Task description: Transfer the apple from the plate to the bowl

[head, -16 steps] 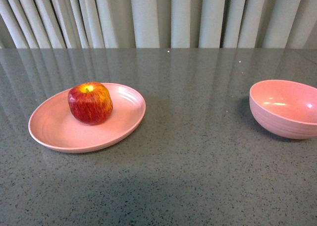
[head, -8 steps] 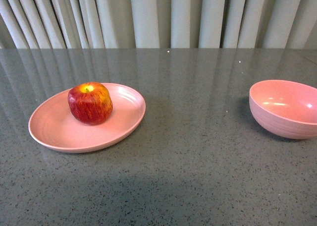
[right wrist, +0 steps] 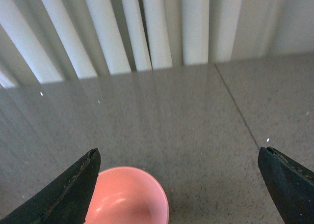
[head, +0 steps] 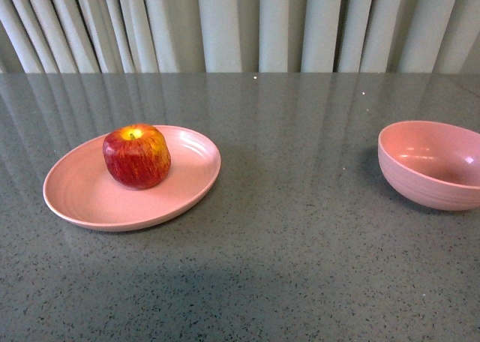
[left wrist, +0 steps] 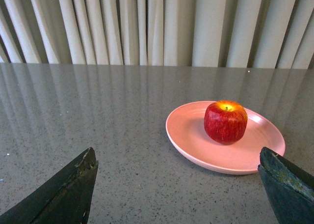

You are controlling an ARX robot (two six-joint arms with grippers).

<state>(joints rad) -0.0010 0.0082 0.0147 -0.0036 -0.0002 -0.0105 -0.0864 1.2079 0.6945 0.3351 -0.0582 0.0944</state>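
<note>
Moved since a second ago: only the right gripper. At the very start, no grab made yet. Sitting on the wide, shallow, pale pink plate point(head: 82, 199): the round red apple point(head: 136, 156) with yellow streaks. Well right of the plate: the deep, round, pale pink bowl point(head: 431, 166). Left gripper point(left wrist: 176, 154) spread wide, holding nothing, facing the plate but short of it. Right gripper point(right wrist: 179, 152) spread wide and bare too, far right of the plate. Next, likely: reach for the bowl with the right.
</note>
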